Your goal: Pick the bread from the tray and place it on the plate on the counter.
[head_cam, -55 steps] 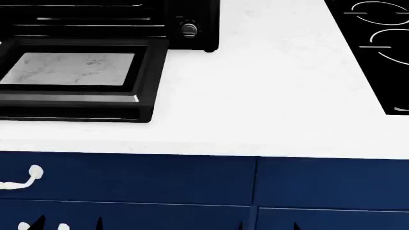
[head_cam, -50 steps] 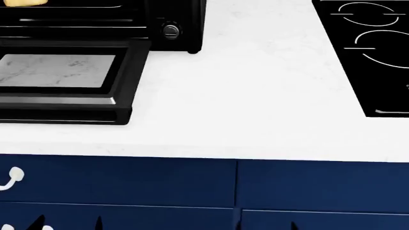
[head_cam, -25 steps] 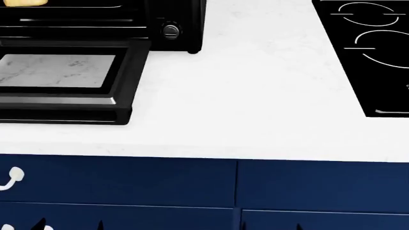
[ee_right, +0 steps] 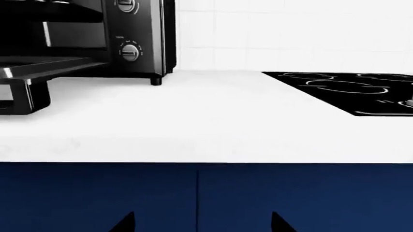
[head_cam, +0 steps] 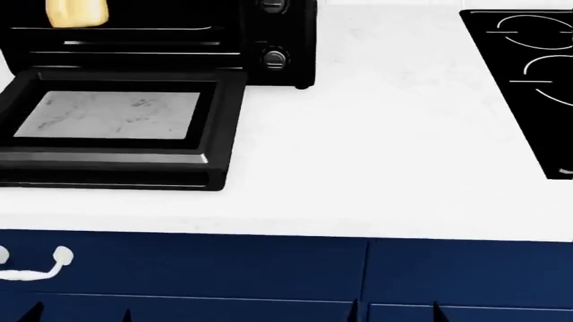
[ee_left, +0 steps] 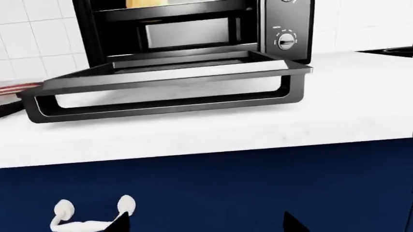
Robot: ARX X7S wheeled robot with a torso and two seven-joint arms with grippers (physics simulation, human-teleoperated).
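The bread point(head_cam: 77, 12) is a yellow-gold roll inside the open black toaster oven point(head_cam: 278, 40), on an upper level; it also shows in the left wrist view point(ee_left: 154, 3). I cannot tell the tray from the racks. A sliver of the plate's red-ringed rim point(ee_left: 11, 90) lies on the white counter point(head_cam: 376, 154) beside the oven door. My left gripper point(ee_left: 205, 227) and right gripper point(ee_right: 201, 226) are open and empty, low in front of the navy cabinet fronts. Only their dark fingertips point(head_cam: 31, 312) show in the head view.
The oven's glass-windowed door point(head_cam: 117, 127) lies folded down flat over the counter. A black glass cooktop point(head_cam: 528, 74) sits at the right. A white drawer handle point(head_cam: 36, 265) is on the cabinet front near my left gripper.
The head view has shifted: the oven and counter sit further right and lower in frame, and more of the bread shows. The right gripper's fingertips sit slightly higher in view.
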